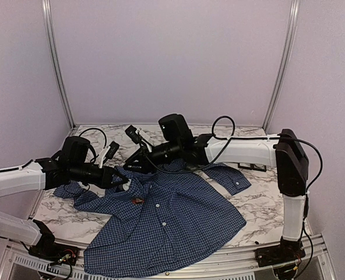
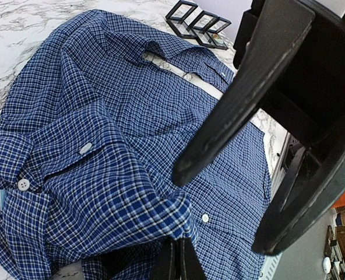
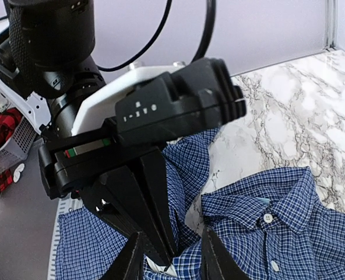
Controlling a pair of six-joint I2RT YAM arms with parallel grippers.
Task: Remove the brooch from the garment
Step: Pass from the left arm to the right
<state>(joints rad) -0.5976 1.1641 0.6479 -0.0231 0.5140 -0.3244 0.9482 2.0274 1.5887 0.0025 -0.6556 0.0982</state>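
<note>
At the left-centre of the table (image 1: 266,204), the left gripper (image 1: 119,179) has its fingers (image 2: 173,263) pressed together on a raised fold of the garment (image 1: 172,221), close to the collar. Just right of it and slightly farther back, the right gripper (image 3: 173,256) hangs over the same spot with its jaws partly apart. Checked cloth and the tip of the left gripper show in the gap, but I cannot tell whether it has hold of anything. The garment lies spread from the two grippers toward the near edge, one sleeve reaching to the right. The brooch (image 1: 138,200), a small brownish speck, sits on the cloth just near and right of the left gripper. Small black frames (image 1: 251,167) stand far right, beyond the sleeve.
</note>
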